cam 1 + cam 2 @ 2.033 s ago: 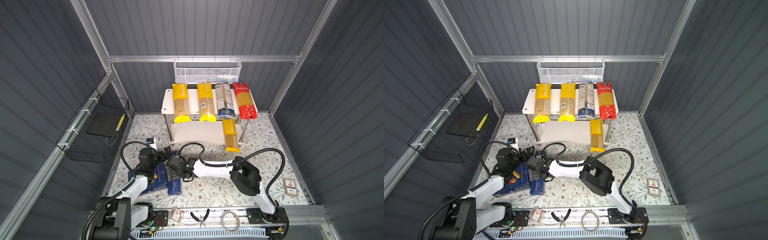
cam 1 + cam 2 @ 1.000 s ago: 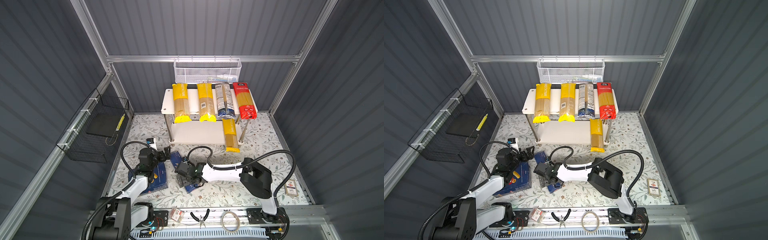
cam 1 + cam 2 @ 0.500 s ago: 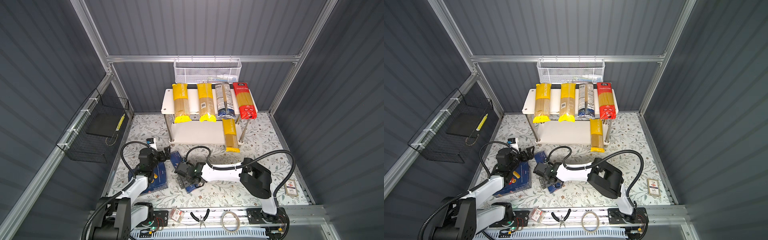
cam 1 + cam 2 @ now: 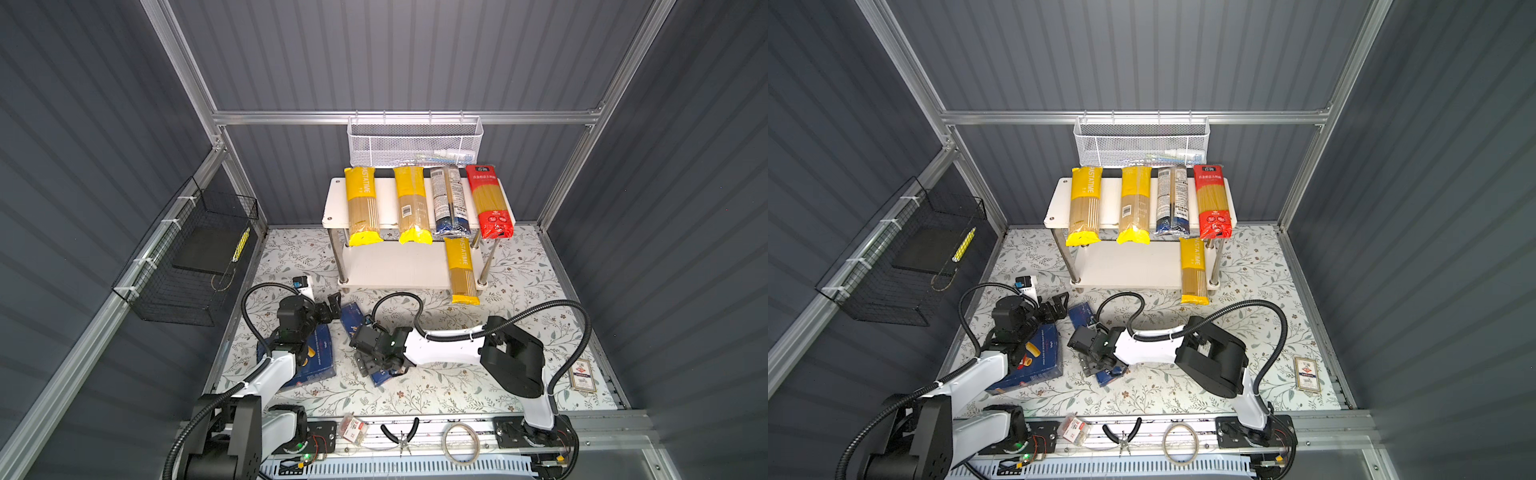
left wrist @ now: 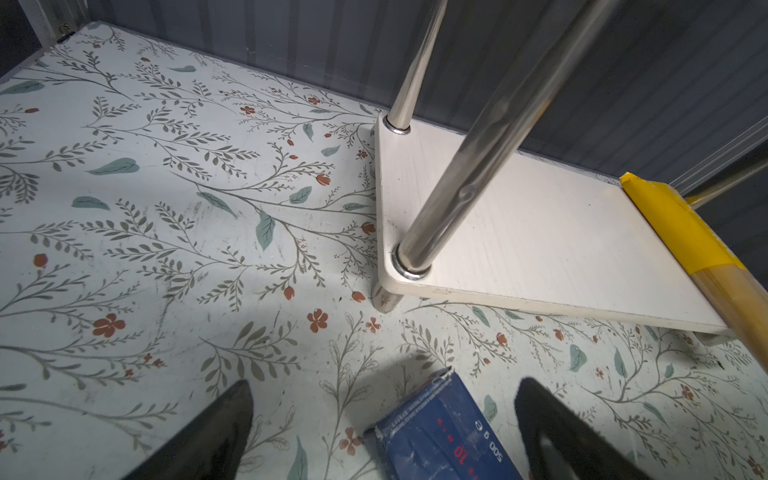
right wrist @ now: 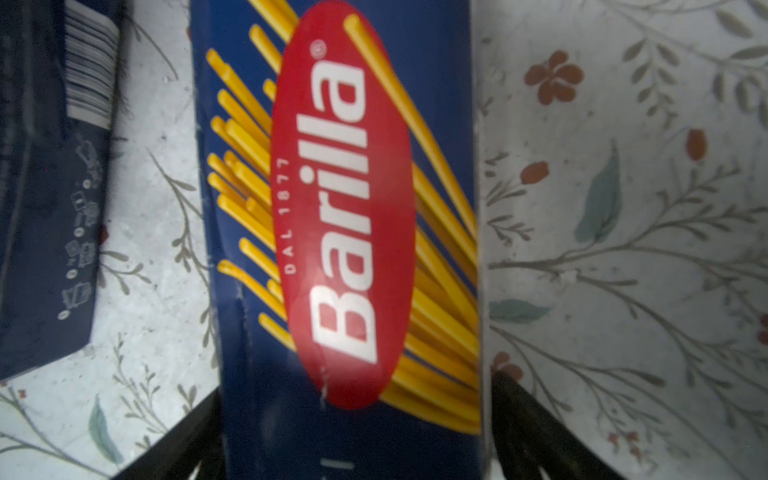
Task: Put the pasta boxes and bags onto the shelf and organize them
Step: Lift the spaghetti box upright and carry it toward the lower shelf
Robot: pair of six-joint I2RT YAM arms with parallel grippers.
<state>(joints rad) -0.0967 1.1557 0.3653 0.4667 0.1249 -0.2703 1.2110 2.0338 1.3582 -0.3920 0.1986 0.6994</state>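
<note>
A narrow blue Barilla spaghetti box (image 6: 340,208) lies flat on the floral floor. My right gripper (image 6: 355,384) straddles it from above, open, its fingers close along both long sides with a thin gap on one. In both top views this gripper (image 4: 376,365) (image 4: 1096,365) covers the box's middle. My left gripper (image 5: 384,382) (image 4: 332,305) hangs open just left of the box's far end (image 5: 440,432). A large blue pasta box (image 4: 316,361) lies under the left arm. The white shelf (image 4: 386,266) carries several pasta bags on top and one yellow bag (image 4: 459,266) on its lower board.
A white mesh basket (image 4: 415,141) hangs on the back wall and a black wire basket (image 4: 187,257) on the left wall. A small card packet (image 4: 582,374) lies at the right. Pliers (image 4: 401,434) and a wire ring (image 4: 459,442) rest on the front rail.
My right gripper shifted right from beside the large box, and the narrow box turned diagonal with it. Its jaws have since drawn in toward the box's sides. The left arm has not moved.
</note>
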